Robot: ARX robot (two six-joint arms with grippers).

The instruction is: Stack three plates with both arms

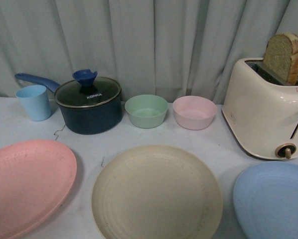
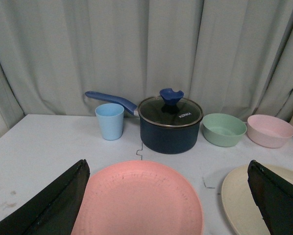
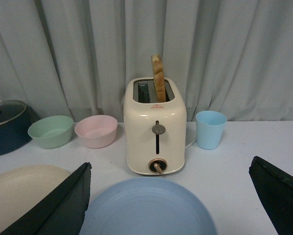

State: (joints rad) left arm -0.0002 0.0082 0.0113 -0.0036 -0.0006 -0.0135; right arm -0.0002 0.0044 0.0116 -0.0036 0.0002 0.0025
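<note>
Three plates lie side by side on the white table. The pink plate (image 1: 27, 184) is at the front left, the beige plate (image 1: 156, 196) in the middle, the light blue plate (image 1: 276, 201) at the front right. No arm shows in the front view. In the left wrist view my left gripper (image 2: 168, 196) is open, its fingers (image 2: 53, 205) wide apart on either side of the pink plate (image 2: 141, 200). In the right wrist view my right gripper (image 3: 171, 196) is open and straddles the light blue plate (image 3: 149, 208).
Behind the plates stand a light blue cup (image 1: 34, 102), a dark blue lidded saucepan (image 1: 89, 104), a green bowl (image 1: 146, 110), a pink bowl (image 1: 194, 112) and a cream toaster (image 1: 266, 112) with bread in it. Another blue cup (image 3: 210, 129) stands right of the toaster. A curtain hangs behind.
</note>
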